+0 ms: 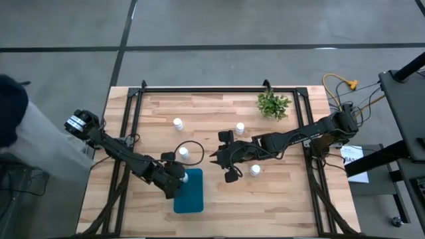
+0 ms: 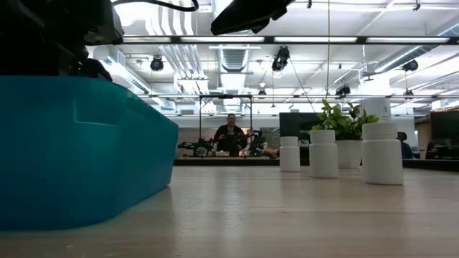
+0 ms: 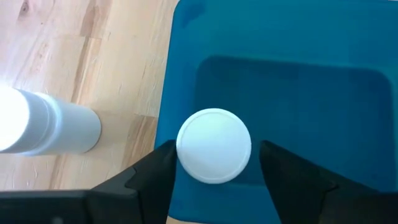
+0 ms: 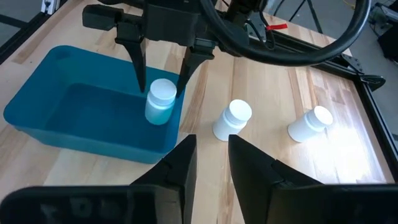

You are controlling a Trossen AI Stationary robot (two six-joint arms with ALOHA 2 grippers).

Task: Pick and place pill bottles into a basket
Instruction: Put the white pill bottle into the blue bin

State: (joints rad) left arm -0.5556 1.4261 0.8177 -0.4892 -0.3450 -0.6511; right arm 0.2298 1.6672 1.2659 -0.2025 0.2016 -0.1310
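Note:
The teal basket point(image 1: 190, 194) sits on the table near the front edge. My left gripper point(image 1: 178, 178) hangs over the basket's far end, pointing down, fingers open. One white pill bottle point(image 4: 160, 102) stands upright between them inside the basket, and its cap point(image 3: 214, 146) shows in the left wrist view. The basket wall point(image 2: 72, 143) hides it in the low view. My right gripper point(image 1: 220, 158) is open and empty, to the right of the basket. Other bottles stand on their bases on the table point(image 1: 184, 153), point(image 1: 178, 123), point(image 1: 240, 128), point(image 1: 255, 170). My left gripper's fingers stand on either side of the bottle's cap, coming from above. One finger point(image 3: 163, 163) is right at the cap's rim, and I cannot tell whether it touches. The other finger point(image 3: 273, 163) stands clear of the cap with a gap.
A small green plant point(image 1: 273, 104) stands at the far right of the table. One bottle point(image 3: 50, 127) stands just beside the basket's far end, close to my left gripper. A black cable loops above the wood point(image 1: 192, 146). A person sits far behind the table point(image 2: 230, 132).

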